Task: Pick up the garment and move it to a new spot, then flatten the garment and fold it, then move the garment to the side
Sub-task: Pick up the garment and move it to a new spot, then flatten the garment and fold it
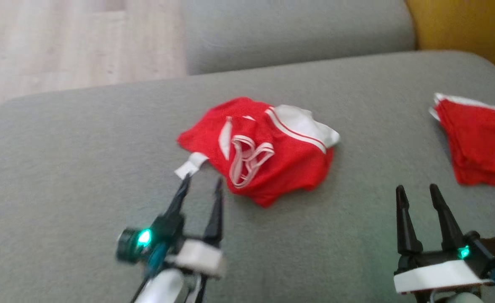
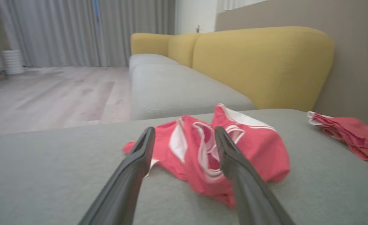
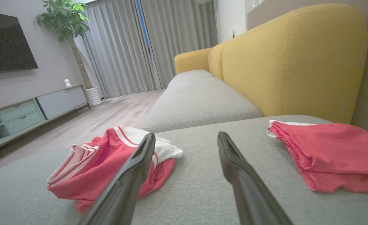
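Note:
A crumpled red garment (image 1: 268, 151) with white trim lies in a heap on the grey sofa cushion (image 1: 83, 168); it also appears as the garment (image 2: 255, 150) and the garment (image 3: 99, 165). My left gripper (image 1: 202, 181) is open just short of its near-left edge, close to a white tab (image 1: 191, 165), with nothing between the fingers. In the left wrist view the left gripper (image 2: 184, 132) frames the heap between its parted fingers. My right gripper (image 1: 416, 190) stands open over bare cushion to the right of the garment, holding nothing; the right gripper (image 3: 186, 138) points at bare cushion.
A second red cloth, folded (image 1: 478, 143), lies at the cushion's right edge, also seen as the folded cloth (image 3: 330, 153). A yellow backrest (image 3: 296, 62) rises behind it. Another grey cushion (image 1: 297, 33) lies beyond, wooden floor (image 1: 62, 42) to the left.

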`<state>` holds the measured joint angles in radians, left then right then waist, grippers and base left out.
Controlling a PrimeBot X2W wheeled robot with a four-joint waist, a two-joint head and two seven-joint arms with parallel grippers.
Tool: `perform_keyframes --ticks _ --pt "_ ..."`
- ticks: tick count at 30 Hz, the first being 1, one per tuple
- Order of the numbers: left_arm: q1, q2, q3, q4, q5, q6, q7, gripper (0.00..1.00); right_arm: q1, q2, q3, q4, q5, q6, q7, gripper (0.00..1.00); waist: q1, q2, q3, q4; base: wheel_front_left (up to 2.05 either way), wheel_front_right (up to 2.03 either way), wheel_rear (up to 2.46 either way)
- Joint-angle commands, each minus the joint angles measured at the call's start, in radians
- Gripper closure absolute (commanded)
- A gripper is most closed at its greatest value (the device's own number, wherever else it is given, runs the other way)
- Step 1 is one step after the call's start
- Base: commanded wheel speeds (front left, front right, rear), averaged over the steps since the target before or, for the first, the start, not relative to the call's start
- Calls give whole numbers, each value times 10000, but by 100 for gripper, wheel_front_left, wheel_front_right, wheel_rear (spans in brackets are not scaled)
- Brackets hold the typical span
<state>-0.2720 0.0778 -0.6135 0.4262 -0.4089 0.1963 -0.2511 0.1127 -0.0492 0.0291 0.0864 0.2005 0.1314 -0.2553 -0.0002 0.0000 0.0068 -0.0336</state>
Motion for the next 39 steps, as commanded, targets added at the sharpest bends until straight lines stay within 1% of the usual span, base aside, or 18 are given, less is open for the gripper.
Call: perform_keyframes --ticks 1,7,10,15,19,22,25,39 --pt "3 238 534 -576 209 165 -104 0 -244 -32 182 -231 -71 -7 -64 0 2 0 -453 517 0 0 0" --pt "2034 479 1639 -2543 1227 715 -105 0 224 -15 155 -56 -125 -7 -64 0 2 0 -795 1001 0 0 0" --pt "2748 447 2044 -2900 1427 722 -105 0 438 -13 121 -69 -93 -7 -64 0 2 0 -869 1124 0 0 0" --pt "3355 361 2387 -3172 1815 361 -106 0 675 -12 49 -55 100 -7 -64 0 2 0 -1001 1249 0 0 0" --pt "3490 274 2554 -3163 2048 66 -106 0 741 -12 2 -66 82 -7 -64 0 2 0 -1056 1287 0 0 0" --pt "3506 214 2674 -3127 2210 -71 -106 0 744 -12 22 -55 51 -7 -64 0 2 0 -1095 1284 0 0 0" --pt "3529 149 2800 -3101 2332 -158 -106 0 732 -11 71 -19 30 -7 -64 0 2 0 -1120 1257 0 0 0" --pt "3603 -92 3137 -2817 2650 -292 -106 0 709 -11 -11 13 250 -7 -65 0 2 0 -1159 1180 0 0 0"
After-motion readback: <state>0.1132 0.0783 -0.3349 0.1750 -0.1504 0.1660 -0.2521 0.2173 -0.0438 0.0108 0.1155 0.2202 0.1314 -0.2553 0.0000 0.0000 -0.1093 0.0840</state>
